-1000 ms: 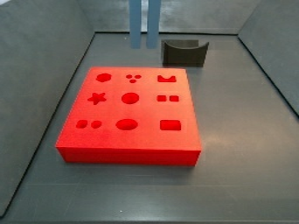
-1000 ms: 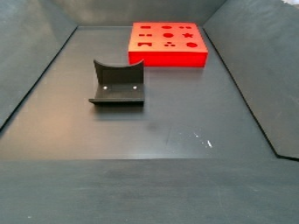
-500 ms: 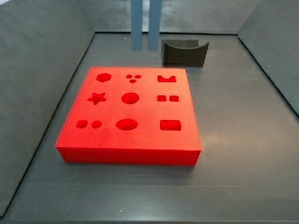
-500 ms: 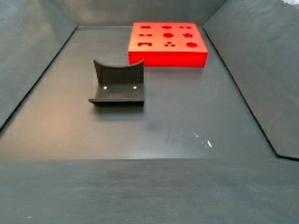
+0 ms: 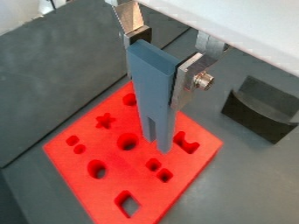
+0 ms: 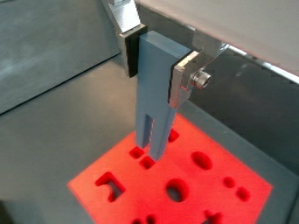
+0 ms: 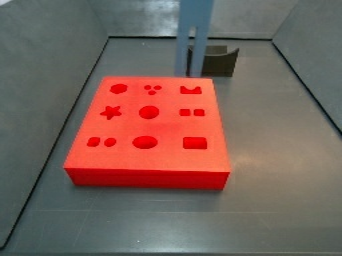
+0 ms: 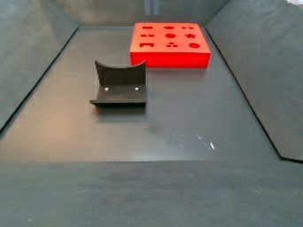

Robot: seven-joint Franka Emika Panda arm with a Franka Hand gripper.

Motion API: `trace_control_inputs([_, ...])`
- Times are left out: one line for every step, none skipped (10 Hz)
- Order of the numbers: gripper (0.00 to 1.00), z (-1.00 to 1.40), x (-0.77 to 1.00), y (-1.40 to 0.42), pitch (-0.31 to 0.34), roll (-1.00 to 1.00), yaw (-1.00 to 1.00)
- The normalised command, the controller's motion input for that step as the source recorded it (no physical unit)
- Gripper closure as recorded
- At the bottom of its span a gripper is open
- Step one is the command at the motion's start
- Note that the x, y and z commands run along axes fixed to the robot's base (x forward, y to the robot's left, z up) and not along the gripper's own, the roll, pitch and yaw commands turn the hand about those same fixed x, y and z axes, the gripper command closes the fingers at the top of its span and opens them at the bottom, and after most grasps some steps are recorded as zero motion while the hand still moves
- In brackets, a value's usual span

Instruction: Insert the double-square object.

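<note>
My gripper (image 5: 159, 54) is shut on the top of the double-square object (image 5: 155, 101), a tall blue-grey peg that hangs upright with its two legs pointing down. Both wrist views show the silver fingers (image 6: 184, 73) clamping its flat upper slab (image 6: 156, 92). The peg hangs above the red board (image 5: 187, 171) with shaped holes, clear of its surface. In a side view the peg (image 7: 195, 40) comes down from the top edge near the board's (image 7: 171, 128) far edge; the gripper itself is out of that frame. Another side view shows the board (image 8: 169, 58), with the peg's legs faint at the top edge.
A dark grey curved block (image 7: 221, 60) stands on the floor beyond the board's far edge, close behind the peg. It also shows in a side view (image 8: 119, 84) and a wrist view (image 5: 267, 107). Grey walls enclose the dark floor.
In the side view the peg has moved to the right along the board's far edge and come down a little. The board and the curved block have not moved.
</note>
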Motion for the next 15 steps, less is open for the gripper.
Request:
trace_control_inputs([1.0,-0.39,0.35,0.22,0.0,0.0,0.02])
trace_control_inputs([1.0,-0.14,0.16,0.0,0.0,-0.04,0.0])
trace_control_inputs([1.0,-0.32,0.19,0.0,0.0,-0.05,0.0])
trace_control_inputs([1.0,-0.32,0.13,-0.03,-0.003,-0.02,0.0])
trace_control_inputs([1.0,-0.27,0.0,-0.16,-0.047,0.03,0.01])
trace_control_inputs([1.0,-0.23,0.0,-0.16,-0.031,0.09,0.03])
trace_control_inputs([1.0,-0.15,0.0,-0.13,-0.016,0.06,0.03])
trace_control_inputs([1.0,-0.11,0.0,-0.06,-0.003,0.02,0.02])
trace_control_inputs([1.0,-0.15,0.0,0.0,-0.013,0.01,0.0])
trace_control_inputs([1.0,-0.23,0.0,0.0,-0.05,0.02,0.0])
trace_control_inputs([1.0,-0.29,0.0,-0.01,-0.056,0.02,0.0])
trace_control_inputs([1.0,-0.29,0.0,-0.02,-0.06,0.02,0.0])
trace_control_inputs([1.0,-0.26,0.0,-0.04,-0.053,0.03,0.0])
trace_control_inputs([1.0,-0.24,0.0,-0.07,-0.061,0.05,0.0])
trace_control_inputs([1.0,-0.22,0.0,-0.09,-0.064,0.05,0.01])
